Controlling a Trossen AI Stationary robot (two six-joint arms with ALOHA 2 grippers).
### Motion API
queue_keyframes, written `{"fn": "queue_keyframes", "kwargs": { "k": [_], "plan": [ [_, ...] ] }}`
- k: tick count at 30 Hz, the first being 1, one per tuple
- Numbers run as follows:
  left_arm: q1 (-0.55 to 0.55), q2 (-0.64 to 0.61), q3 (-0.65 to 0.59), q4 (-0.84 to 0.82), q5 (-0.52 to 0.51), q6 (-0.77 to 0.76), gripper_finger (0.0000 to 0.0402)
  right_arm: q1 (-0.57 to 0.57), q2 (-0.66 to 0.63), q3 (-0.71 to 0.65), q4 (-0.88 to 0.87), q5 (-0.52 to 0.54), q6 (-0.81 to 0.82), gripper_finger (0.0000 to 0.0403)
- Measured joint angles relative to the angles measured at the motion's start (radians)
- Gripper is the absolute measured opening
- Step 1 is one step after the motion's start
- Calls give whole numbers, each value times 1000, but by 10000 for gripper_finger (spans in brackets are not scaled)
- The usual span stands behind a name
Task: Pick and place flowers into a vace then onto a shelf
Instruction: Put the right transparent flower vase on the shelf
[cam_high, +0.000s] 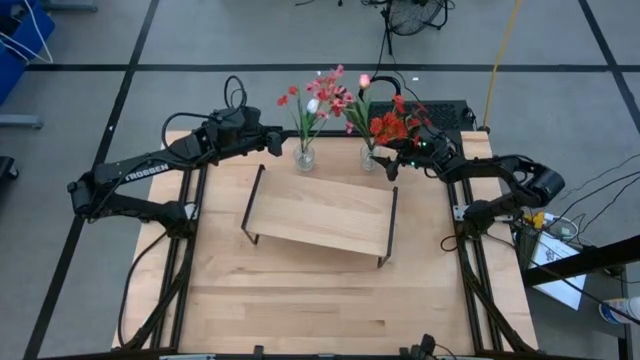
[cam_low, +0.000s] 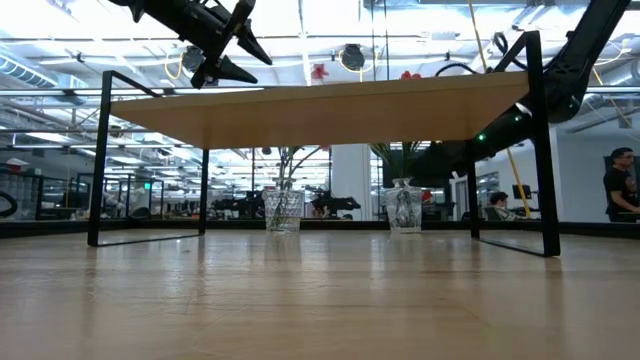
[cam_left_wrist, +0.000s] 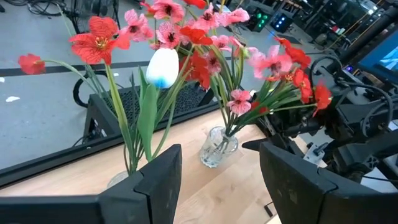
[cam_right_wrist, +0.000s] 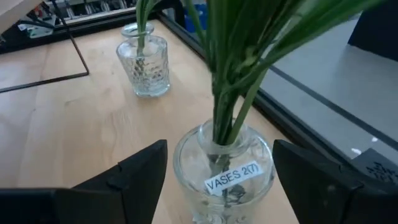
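Note:
Two glass vases stand on their bases at the table's far side. The left vase (cam_high: 305, 156) holds red and pink flowers (cam_high: 318, 100) and a white tulip bud (cam_left_wrist: 163, 67). The right vase (cam_right_wrist: 222, 171), labelled, holds red flowers (cam_high: 390, 122) by their green stems. My right gripper (cam_right_wrist: 219, 152) is open and low, with one finger on each side of the right vase. My left gripper (cam_left_wrist: 217, 183) hangs open and raised, left of the left vase, with nothing between its fingers. The shelf (cam_high: 322, 210) stands mid-table on its black end frames.
The shelf's back edge is just in front of both vases. A black case (cam_high: 445, 112) and cables lie beyond the far edge. A person (cam_low: 622, 190) stands in the room at right. Bare wood (cam_high: 320, 300) lies on the table's near half.

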Motion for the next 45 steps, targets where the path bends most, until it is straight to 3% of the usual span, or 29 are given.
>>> {"fn": "queue_keyframes", "kwargs": {
  "k": [29, 34, 41, 45],
  "plan": [
    [1, 0, 0, -17, -18, -8, 218, 22, 241, 51, 207, -1, -2, 274],
    [1, 0, 0, -21, -19, -8, 218, 23, 238, 51, 197, 9, 29, 234],
    [1, 0, 0, -26, -46, -7, 218, 26, 220, 50, 193, 30, 51, 134],
    [1, 0, 0, -27, -58, -3, 218, 26, 220, 49, 195, 40, 57, 131]
  ]
}}
